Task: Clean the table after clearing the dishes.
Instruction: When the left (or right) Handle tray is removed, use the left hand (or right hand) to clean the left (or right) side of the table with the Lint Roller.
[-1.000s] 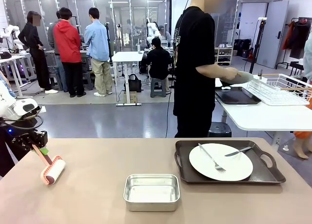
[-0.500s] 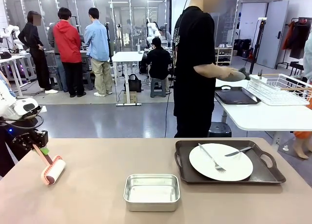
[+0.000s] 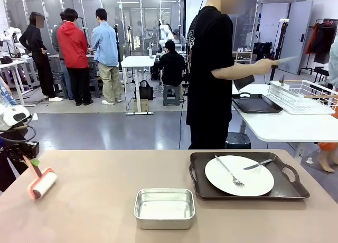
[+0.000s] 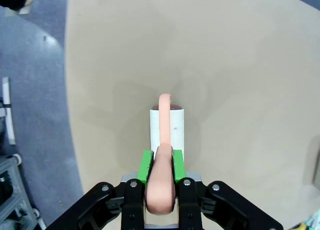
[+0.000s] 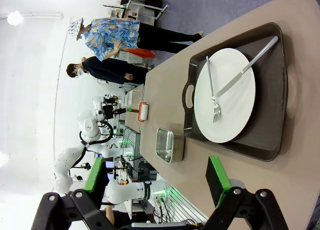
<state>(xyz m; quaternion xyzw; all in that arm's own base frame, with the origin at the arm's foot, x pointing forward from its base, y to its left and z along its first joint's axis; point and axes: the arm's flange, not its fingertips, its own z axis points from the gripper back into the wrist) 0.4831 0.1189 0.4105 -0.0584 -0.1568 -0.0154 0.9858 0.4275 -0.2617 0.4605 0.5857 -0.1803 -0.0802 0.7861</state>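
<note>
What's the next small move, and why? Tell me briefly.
Probably roll the roller leftward over the bare table: the left gripper is shut on its handle at the left edge, while the tray with its plate occupies the right.

Front camera: fixed at the near edge of the counter (image 3: 105, 174), facing across it into the room. Left wrist: close, looking straight down past the roller (image 4: 176, 127) onto bare counter. Right wrist: rolled sideways, higher, looking along the counter — shares tray (image 5: 272, 100), pan (image 5: 169, 145) and roller with front.
</note>
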